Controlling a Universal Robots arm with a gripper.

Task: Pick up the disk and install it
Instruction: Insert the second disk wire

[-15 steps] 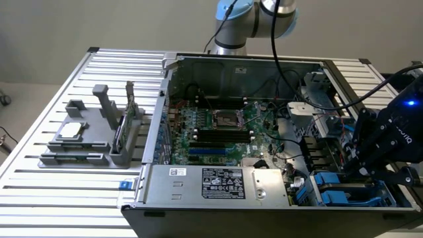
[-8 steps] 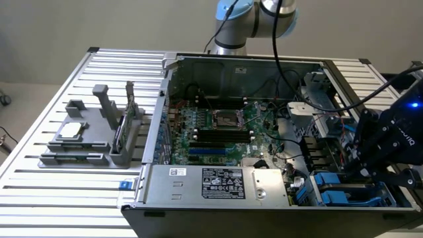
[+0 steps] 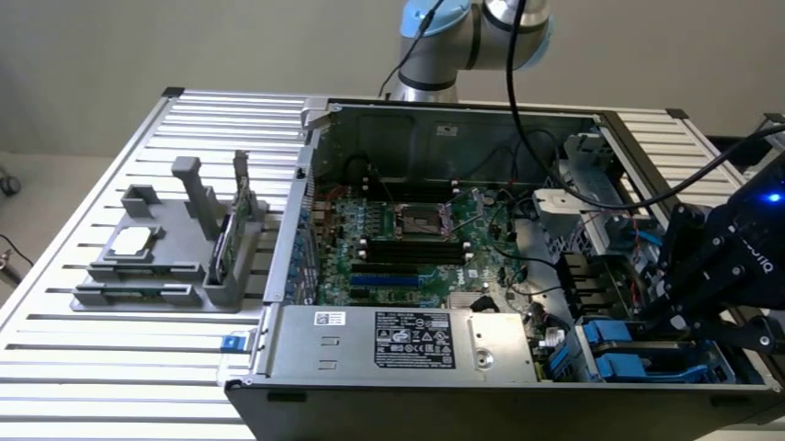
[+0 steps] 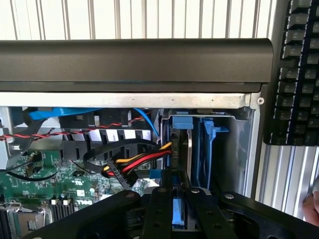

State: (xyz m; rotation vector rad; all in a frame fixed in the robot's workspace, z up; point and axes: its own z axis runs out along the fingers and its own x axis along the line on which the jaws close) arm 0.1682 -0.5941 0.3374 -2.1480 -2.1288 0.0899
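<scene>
Claw [image 4: 174, 209] | nearly closed on the disk [image 4: 180, 174], held edge-on | drive bay [image 4: 219, 149] directly ahead | keep blue rails aligned, clear of cables [image 4: 134, 167].

Open computer case [image 3: 491, 276] lying on the slatted surface [image 3: 110, 367]. Motherboard [image 3: 405, 243] in the case's middle, power-supply box [image 3: 405, 342] along its near wall. Drive bays [image 3: 638, 354] at the exterior view's near right corner, the pincer [image 4: 174, 199] over them, closed on the disk [image 4: 178, 211]. Parts holder [image 3: 172, 248] well apart, on the exterior view's left. Keyboard [image 4: 296, 69] just outside the case.
</scene>
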